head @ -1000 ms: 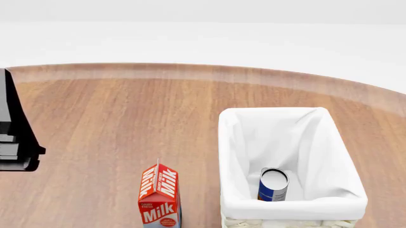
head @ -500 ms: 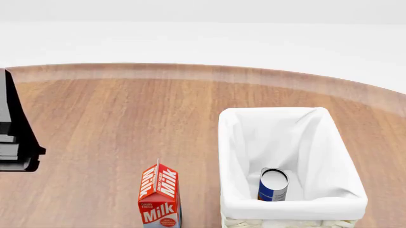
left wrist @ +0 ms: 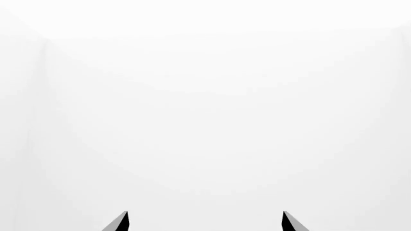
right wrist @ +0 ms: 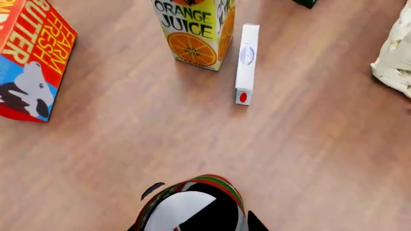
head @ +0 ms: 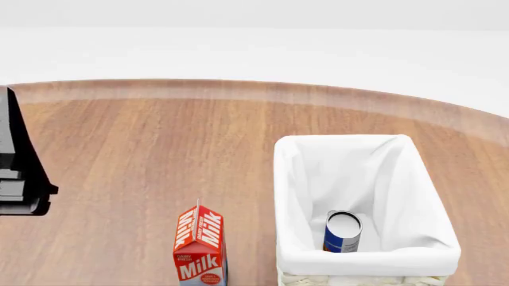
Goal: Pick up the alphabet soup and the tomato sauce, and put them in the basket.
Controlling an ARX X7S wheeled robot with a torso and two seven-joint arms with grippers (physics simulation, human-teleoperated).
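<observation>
One alphabet soup (head: pixel 343 232) can stands upright inside the single basket (head: pixel 290 196), at the 5 o'clock part of the head view. One milk carton (head: pixel 199 245) stands at 6 o'clock, just beside the basket. One tomato sauce (right wrist: pixel 192 206) can sits between the right claw (right wrist: pixel 196 226) tips, gripped. One orange juice carton (right wrist: pixel 196 30), one butter box (right wrist: pixel 31 57) and one slim white box (right wrist: pixel 246 63) rest on the brown wooden bench (head: pixel 143 155). The left claw (left wrist: pixel 204 222) is spread wide against plain white surroundings.
</observation>
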